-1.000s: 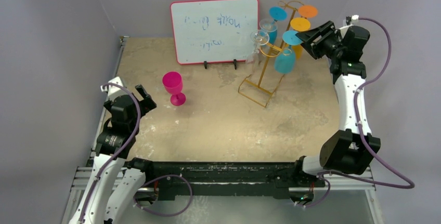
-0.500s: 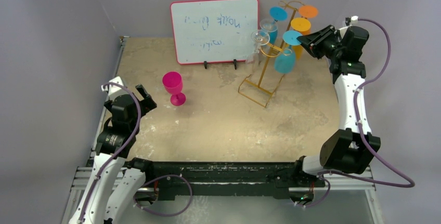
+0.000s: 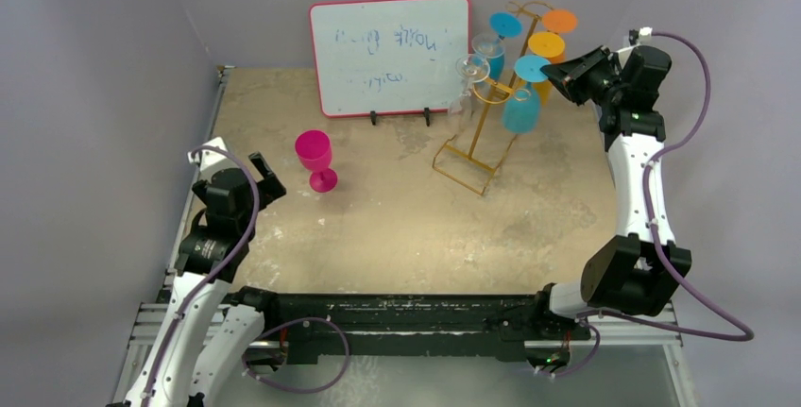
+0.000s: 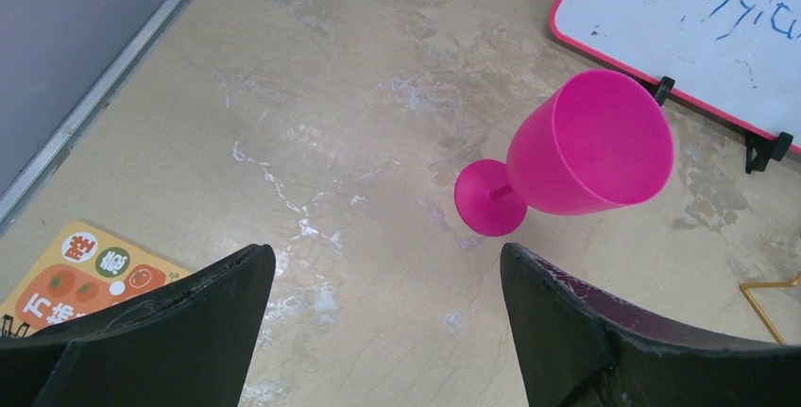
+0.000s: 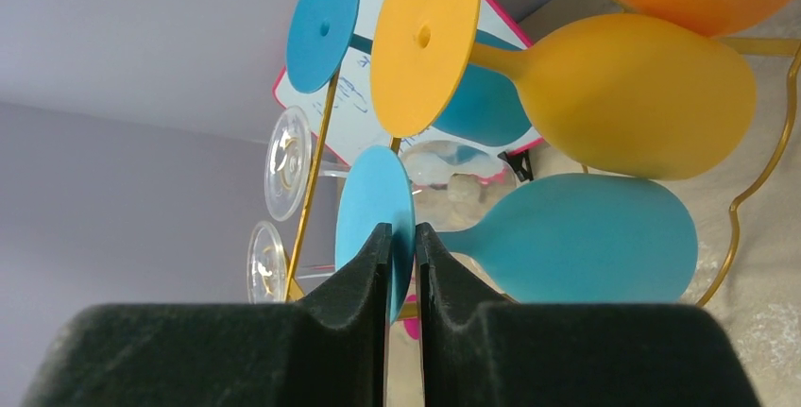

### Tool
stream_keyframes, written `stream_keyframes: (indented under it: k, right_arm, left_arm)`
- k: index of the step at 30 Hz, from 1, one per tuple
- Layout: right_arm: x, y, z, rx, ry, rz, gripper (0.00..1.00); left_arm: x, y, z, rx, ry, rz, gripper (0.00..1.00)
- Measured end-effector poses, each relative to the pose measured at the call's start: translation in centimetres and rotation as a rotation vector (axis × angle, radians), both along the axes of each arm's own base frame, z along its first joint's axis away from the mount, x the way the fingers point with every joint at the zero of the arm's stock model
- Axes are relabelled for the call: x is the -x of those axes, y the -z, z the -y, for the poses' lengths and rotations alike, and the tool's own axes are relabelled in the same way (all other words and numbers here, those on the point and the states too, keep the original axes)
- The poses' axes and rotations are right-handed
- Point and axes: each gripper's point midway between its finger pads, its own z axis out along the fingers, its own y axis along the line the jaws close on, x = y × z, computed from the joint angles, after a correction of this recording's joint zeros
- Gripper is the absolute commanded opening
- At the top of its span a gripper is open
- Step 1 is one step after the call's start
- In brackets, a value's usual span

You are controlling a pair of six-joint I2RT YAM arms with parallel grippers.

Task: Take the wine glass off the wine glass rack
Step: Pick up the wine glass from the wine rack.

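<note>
the wine glass rack (image 3: 491,97) stands on the far right part of the worktop (image 3: 406,228), just right of the red-framed whiteboard (image 3: 390,53). glasses hang upside down from its hooks on both sides. on the left are two clear wine glasses (image 3: 470,67) and a dark-blue wine glass. on the right are an orange wine glass (image 3: 559,20), a yellow wine glass (image 3: 545,45) and, lowest, a light-blue wine glass (image 3: 518,110).

the right end effector (image 3: 553,69) is raised at the right side of the rack. in the right wrist view we see it (image 5: 403,232) closed on the round foot of the light-blue wine glass (image 5: 586,237), one finger on each face of the disc. that glass is on the rack, its bowl hanging just below the yellow one (image 5: 633,95).

the left end effector (image 3: 260,176) hangs over the near left of the worktop with its jaws wide apart and nothing between them (image 4: 387,331). a pink wine glass (image 3: 315,157) stands upright just beyond it, well apart from the rack. an orange printed sticker (image 4: 76,265) lies flat by the left edge.
</note>
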Motion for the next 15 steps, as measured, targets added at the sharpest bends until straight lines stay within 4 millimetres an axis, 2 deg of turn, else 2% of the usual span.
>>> stream_keyframes:
  k: [15]
  right_arm:
    - [0.25,-0.91,-0.24,-0.048,0.01,0.004,0.04]
  left_arm:
    - [-0.05,0.14,-0.04,-0.003,-0.003,-0.006,0.88]
